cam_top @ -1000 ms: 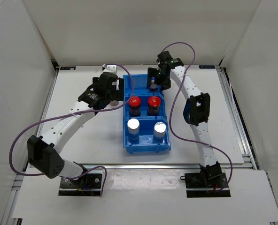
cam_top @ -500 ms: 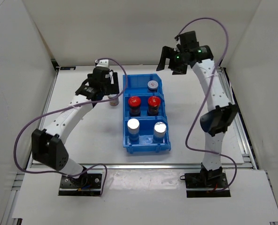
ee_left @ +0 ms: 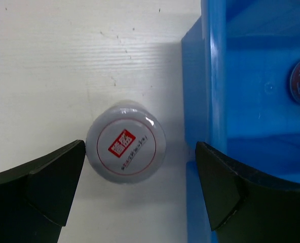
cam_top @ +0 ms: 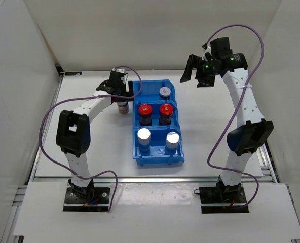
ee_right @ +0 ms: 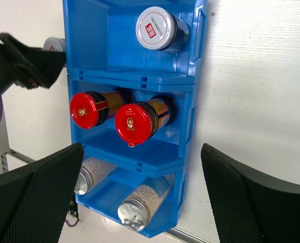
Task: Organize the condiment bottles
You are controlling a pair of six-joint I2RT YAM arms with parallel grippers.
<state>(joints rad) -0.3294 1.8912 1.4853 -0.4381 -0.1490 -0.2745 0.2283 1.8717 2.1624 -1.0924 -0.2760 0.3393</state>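
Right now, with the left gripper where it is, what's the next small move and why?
Probably lower the open left gripper and close on the white-lidded round jar: it stands on the table between the fingers, outside the blue plastic bin, whose far compartment holds only one similar jar.

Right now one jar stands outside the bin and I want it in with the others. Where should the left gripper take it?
Grip the jar by its round side, just under the lid, from straight above: it stands upright. The open left gripper straddles it, but one finger is above the bin wall.
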